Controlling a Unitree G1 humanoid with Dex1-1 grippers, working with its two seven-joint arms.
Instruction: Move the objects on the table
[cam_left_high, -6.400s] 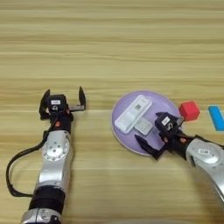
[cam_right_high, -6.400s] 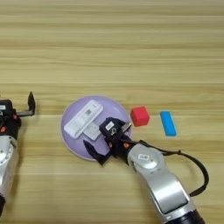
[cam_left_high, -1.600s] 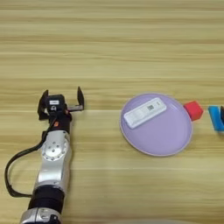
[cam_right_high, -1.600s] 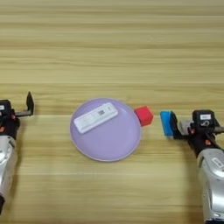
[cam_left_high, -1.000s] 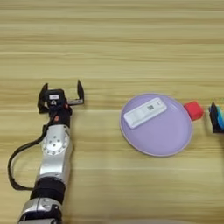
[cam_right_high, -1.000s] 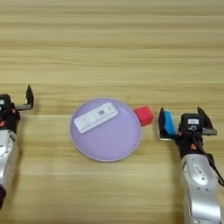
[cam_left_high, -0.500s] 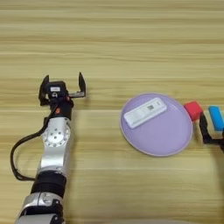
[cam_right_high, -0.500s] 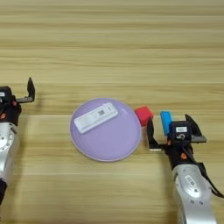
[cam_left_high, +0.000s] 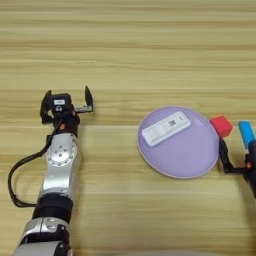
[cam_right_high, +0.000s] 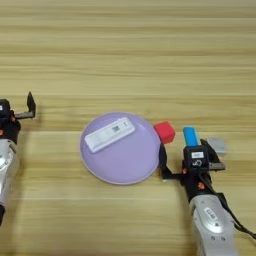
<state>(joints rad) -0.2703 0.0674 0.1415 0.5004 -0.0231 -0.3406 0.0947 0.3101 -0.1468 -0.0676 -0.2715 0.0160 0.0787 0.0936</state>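
Right hand sits just right of the lilac plate, fingers spread wide and holding nothing. The blue block lies directly beyond it, just past the fingertips, partly hidden by the hand's body. The block's long axis runs away from the robot, roughly in line with the hand's reach, so the open fingers look set to straddle its long sides. Red cube is at the plate's right rim, left of the block, close to the hand's left finger; likely crowding any grasp. Grey rectangle lies just right of the block. White bar lies slanted on the plate. Left hand is well left of the plate on bare desk, open and empty, far from everything, so the right hand is clearly nearer.
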